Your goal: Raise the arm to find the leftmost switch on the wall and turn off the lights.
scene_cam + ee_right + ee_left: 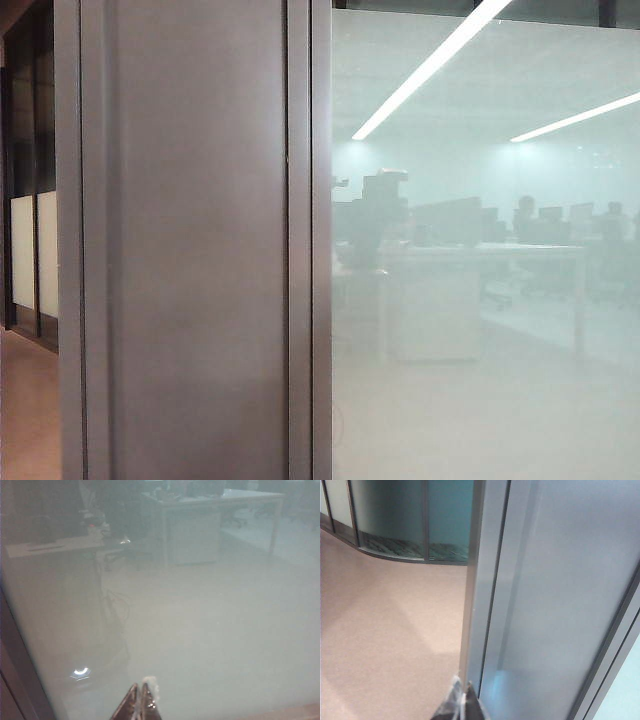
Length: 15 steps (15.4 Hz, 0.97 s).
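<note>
No switch shows in any view. The arm [378, 212] appears as a hazy dark jointed shape in the milky glass [480, 380], and again as a dim reflection [92, 515] in the right wrist view. Two lit ceiling light strips [432, 66] glow in the glass. My left gripper [462, 689] is shut with nothing in it, its tips close to the edge of a grey metal pillar [555, 605]. My right gripper [140, 689] is also shut and empty, pointing at the milky glass [225, 630].
The grey metal pillar [190, 250] fills the left half of the exterior view, beside the glass. Pinkish floor [385, 630] runs to a curved glass partition [405, 515]. Desks [470, 260], dark monitors and seated people show dimly in the glass. A small glowing ring [80, 672] shows low in it.
</note>
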Each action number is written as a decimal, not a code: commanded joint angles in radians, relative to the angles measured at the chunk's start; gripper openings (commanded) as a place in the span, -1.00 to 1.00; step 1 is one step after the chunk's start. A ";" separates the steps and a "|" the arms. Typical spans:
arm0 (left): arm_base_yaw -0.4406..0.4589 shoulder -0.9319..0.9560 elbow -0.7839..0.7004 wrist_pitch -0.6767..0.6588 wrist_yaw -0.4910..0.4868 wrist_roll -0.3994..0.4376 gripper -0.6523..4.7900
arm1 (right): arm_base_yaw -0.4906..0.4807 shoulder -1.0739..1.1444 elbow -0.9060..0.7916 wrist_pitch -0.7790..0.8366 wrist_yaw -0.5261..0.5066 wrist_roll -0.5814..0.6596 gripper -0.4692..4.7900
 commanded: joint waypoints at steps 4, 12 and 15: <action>0.002 0.000 0.001 0.018 0.003 0.000 -0.78 | 0.000 -0.002 0.002 0.017 0.000 0.000 -0.82; 0.001 0.000 0.001 0.044 0.006 -0.024 -0.78 | 0.001 -0.002 0.002 0.152 0.001 0.001 -0.82; 0.001 0.000 0.003 0.220 0.005 -0.113 -0.78 | 0.001 -0.002 0.012 0.282 0.001 0.001 -0.82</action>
